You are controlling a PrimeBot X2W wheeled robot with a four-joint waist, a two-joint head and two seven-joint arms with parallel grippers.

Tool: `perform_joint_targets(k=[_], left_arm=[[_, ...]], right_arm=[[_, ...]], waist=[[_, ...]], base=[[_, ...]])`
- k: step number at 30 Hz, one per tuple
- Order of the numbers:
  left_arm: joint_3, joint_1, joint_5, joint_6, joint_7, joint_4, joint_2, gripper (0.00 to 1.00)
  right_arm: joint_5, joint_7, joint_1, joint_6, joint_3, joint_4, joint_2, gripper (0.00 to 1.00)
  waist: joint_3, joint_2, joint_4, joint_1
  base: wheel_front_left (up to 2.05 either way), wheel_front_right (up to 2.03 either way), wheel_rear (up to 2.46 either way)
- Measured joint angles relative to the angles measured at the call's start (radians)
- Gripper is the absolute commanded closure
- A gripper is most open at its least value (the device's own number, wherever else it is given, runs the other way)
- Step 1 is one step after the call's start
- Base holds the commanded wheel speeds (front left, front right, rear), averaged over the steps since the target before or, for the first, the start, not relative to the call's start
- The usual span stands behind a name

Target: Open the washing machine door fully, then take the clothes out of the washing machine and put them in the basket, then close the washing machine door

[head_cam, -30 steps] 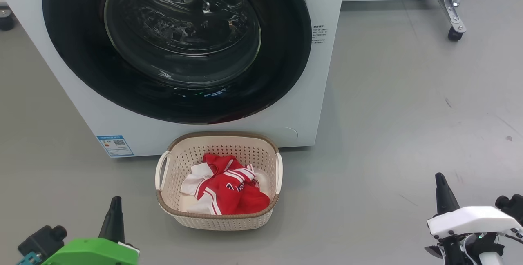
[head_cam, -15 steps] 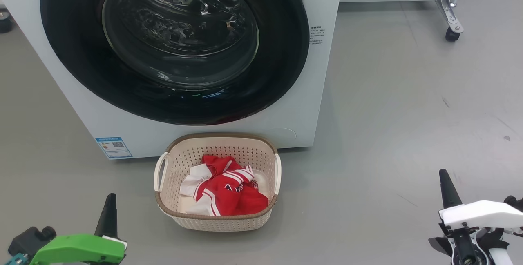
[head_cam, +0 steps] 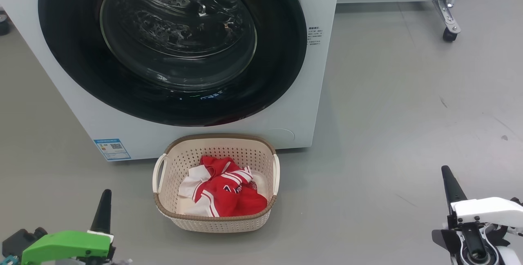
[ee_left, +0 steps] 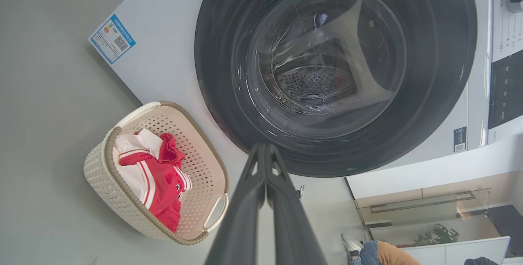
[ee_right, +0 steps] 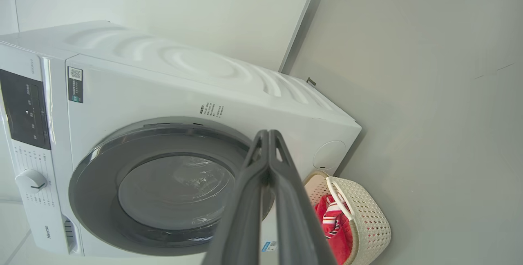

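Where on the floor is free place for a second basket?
The grey floor right of the basket, up to the wheeled metal leg, is bare. A smaller patch lies left of it, below the blue label. Crowded: between basket and washing machine.

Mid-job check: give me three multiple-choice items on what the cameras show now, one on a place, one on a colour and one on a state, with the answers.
1. Where are the clothes? A inside the drum; B on the floor; C in the basket.
2. What colour is the basket's rim? A brown; B blue; C green.
3. How does the washing machine door stand? A swung wide open; B closed against the washing machine; C lifted off.

Answers:
1 C, the red and white fabric lies inside the perforated walls.
2 A, a brown woven-look band runs round the top.
3 B, the black ring sits flush on the white front in the right wrist view.
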Motion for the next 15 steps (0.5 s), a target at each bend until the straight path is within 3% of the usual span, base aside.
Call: perform_joint_targets(k=[15], left_arm=[[0.037, -0.029, -0.188, -0.013, 0.049, 0.02, -0.002, 1.0]], right_arm=[[0.185, 0.038, -0.026, 0.025, -0.045, 0.026, 0.009, 1.0]], waist=[[-0.004, 0.0, -0.007, 0.0]], base=[[0.0, 0.0, 0.0]])
